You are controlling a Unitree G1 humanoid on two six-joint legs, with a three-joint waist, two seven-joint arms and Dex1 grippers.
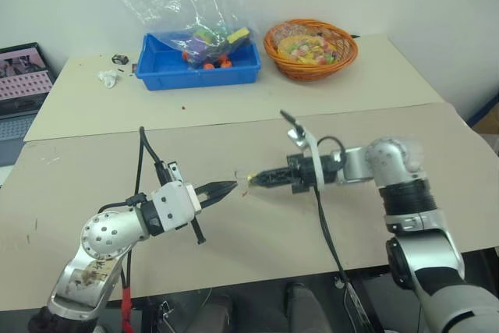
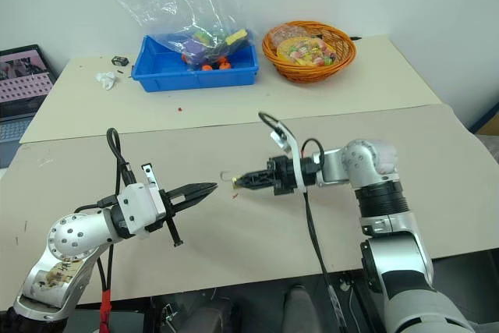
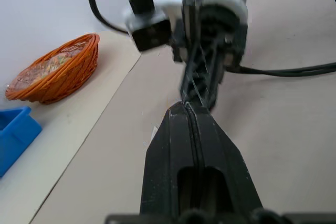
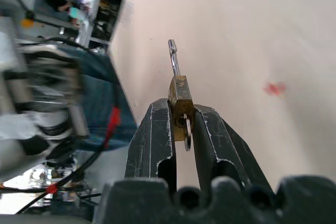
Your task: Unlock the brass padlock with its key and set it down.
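The brass padlock [image 4: 179,102] sits pinched between the two black fingertips of the right gripper [image 4: 181,119], its body poking just past them and its thin silvery shackle swung open beyond. A small silvery ring, probably the key [image 4: 187,129], hangs at the padlock's base between the fingers. Facing it, close but apart, the left gripper [image 1: 228,187] has its fingers pressed together on nothing, above the table [image 1: 234,247].
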